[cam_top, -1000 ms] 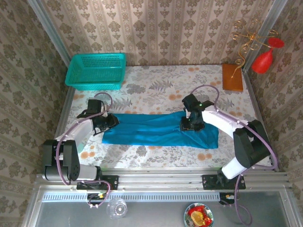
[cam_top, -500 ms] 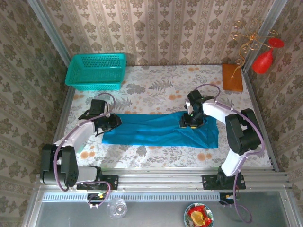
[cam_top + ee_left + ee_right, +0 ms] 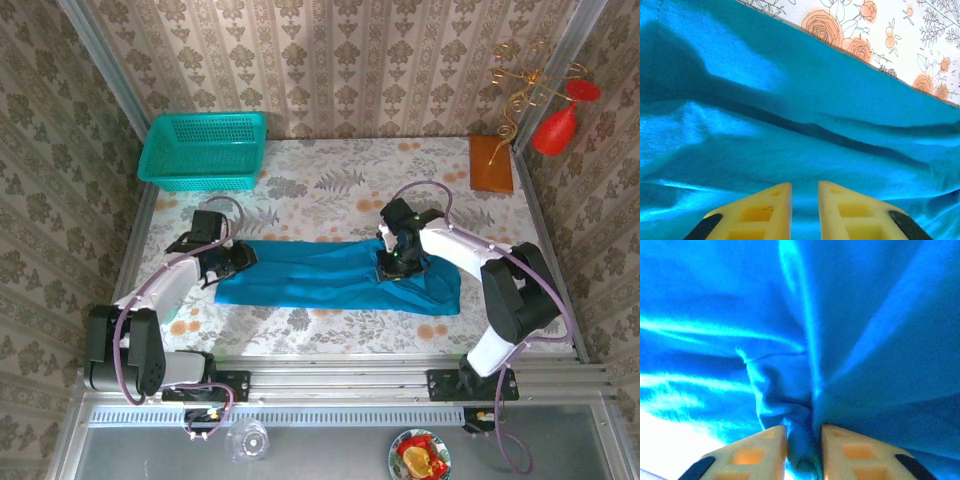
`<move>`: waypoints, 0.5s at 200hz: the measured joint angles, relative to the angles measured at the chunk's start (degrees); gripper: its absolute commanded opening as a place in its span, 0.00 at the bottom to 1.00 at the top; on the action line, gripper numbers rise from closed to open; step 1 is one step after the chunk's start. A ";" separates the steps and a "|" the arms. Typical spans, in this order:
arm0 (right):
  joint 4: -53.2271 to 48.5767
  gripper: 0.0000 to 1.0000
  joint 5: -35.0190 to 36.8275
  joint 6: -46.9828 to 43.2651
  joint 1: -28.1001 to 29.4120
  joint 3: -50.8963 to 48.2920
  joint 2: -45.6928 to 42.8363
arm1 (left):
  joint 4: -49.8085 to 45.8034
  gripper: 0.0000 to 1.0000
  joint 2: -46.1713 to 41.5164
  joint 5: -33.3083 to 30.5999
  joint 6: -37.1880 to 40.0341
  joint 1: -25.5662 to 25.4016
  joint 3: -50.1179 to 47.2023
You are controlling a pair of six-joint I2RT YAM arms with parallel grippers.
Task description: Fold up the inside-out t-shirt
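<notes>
The inside-out t-shirt lies as a long flat band across the near half of the table. At its right end the right gripper is clamped on a bunched fold. At the left end sits the left gripper, fingers nearly together over cloth — cannot tell whether it grips.

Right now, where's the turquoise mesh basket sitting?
In the top view, the basket sits at the far left corner of the table, against the back wall, apart from the t-shirt spread closer to the near edge.
</notes>
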 measured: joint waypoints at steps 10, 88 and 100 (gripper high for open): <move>-0.70 0.48 0.39 0.42 1.20 0.00 0.00 | -0.02 0.21 0.00 -0.04 -0.02 -0.17 0.00; -5.68 0.52 -5.84 1.95 5.46 0.04 -4.26 | -0.81 0.22 0.15 -0.74 -0.70 -3.98 1.20; -5.73 0.53 -7.76 1.99 5.35 0.04 -5.49 | -0.98 0.23 0.33 -0.90 -1.09 -5.57 2.34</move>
